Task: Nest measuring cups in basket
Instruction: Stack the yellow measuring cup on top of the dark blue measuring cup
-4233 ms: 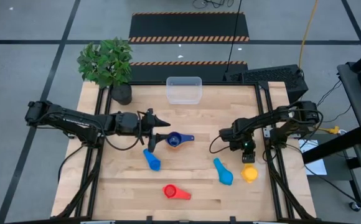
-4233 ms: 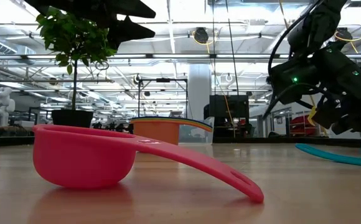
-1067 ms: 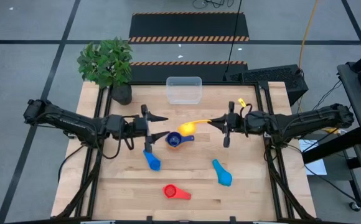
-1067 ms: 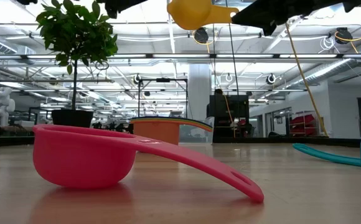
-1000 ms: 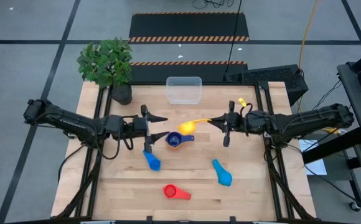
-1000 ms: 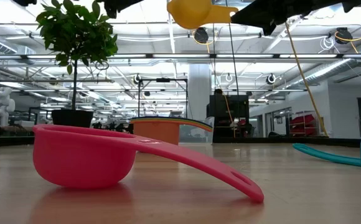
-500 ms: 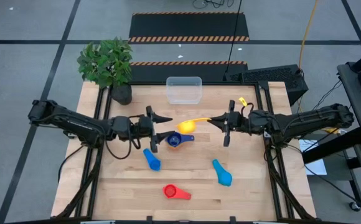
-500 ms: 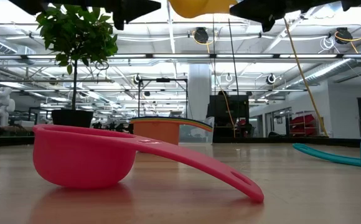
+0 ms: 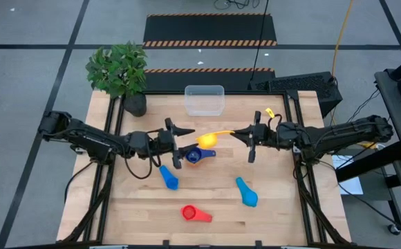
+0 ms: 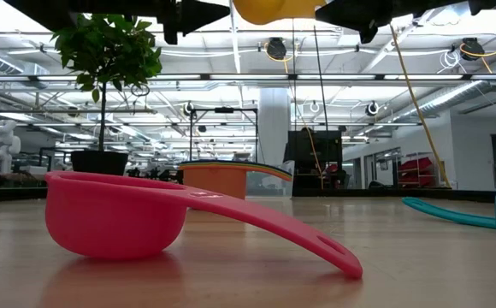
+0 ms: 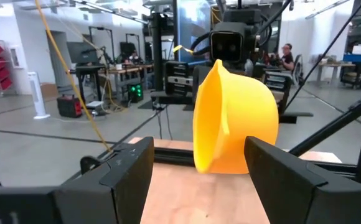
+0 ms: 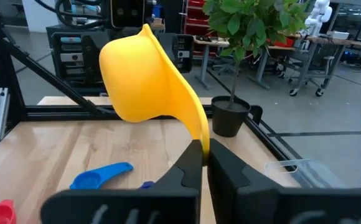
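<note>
— Plastic, thin and light: the yellow cup [image 9: 208,140] hangs above the table [image 9: 269,214], the right gripper [image 12: 200,157] clamped on its flat handle. Stiff enough to pass across?

— I'd judge so, though slick. The left gripper [image 11: 196,168] stands with fingers apart on either side of the bowl (best taken at the rim, I think).

— What's nearby?

— The dark blue cup [image 9: 195,155] lies just below, inside an orange one. The basket [image 9: 204,99] sits beyond, near the plant [image 9: 119,69]. Red cup [image 10: 120,215] and two light blue cups [image 9: 247,191] lie well clear.
</note>
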Robot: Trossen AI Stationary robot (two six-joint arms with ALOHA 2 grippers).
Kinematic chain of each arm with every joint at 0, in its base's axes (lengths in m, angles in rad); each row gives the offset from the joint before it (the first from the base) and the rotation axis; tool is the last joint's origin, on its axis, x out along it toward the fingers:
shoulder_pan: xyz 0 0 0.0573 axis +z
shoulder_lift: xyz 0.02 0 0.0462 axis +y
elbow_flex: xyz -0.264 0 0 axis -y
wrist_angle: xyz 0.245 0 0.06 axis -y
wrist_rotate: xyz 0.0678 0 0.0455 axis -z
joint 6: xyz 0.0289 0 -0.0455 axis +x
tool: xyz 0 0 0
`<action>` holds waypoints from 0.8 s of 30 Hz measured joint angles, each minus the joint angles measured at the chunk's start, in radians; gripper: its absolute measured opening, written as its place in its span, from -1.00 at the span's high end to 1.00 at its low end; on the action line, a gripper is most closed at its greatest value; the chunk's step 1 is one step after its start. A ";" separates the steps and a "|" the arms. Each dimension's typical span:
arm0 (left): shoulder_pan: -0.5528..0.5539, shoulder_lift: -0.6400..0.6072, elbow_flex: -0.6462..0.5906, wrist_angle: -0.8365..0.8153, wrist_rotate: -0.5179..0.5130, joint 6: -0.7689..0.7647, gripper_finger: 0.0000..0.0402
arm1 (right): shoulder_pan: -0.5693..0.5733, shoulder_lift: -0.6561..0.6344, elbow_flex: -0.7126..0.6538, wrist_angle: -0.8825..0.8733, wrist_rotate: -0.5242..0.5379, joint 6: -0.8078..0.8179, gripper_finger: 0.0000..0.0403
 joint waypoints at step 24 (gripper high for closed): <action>-0.013 0.000 0.000 -0.004 -0.011 0.060 0.52 | 0.000 0.000 0.000 -0.007 -0.001 0.001 1.00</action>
